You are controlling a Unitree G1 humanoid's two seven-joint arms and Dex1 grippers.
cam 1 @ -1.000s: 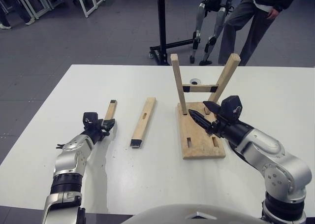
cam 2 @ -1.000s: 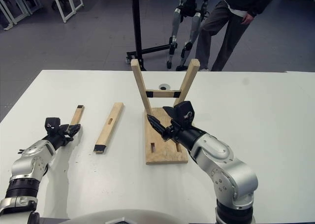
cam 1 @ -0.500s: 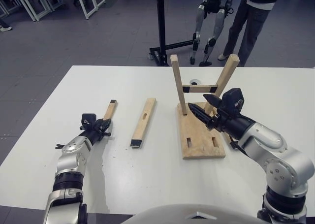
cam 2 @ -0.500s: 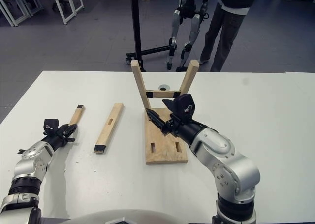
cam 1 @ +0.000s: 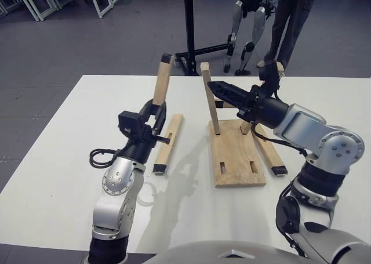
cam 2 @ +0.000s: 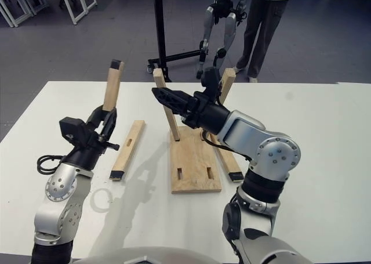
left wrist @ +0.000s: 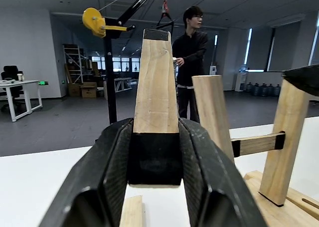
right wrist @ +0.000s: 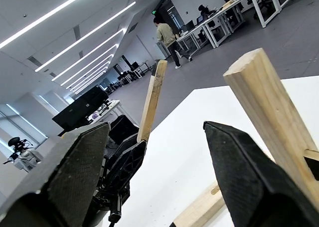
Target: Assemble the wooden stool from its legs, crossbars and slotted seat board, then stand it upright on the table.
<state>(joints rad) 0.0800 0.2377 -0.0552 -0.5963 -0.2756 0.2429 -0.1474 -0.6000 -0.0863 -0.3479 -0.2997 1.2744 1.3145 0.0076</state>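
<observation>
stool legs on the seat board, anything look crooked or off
The two standing legs on the seat board splay apart toward their tops instead of standing parallel, joined by one crossbar; that may be by design. A loose leg lies flat along the board's right edge.

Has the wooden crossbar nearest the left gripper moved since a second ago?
Yes. It is off the table: the left gripper holds the crossbar upright, raised above the nearby leg, which stayed flat in place.
</observation>
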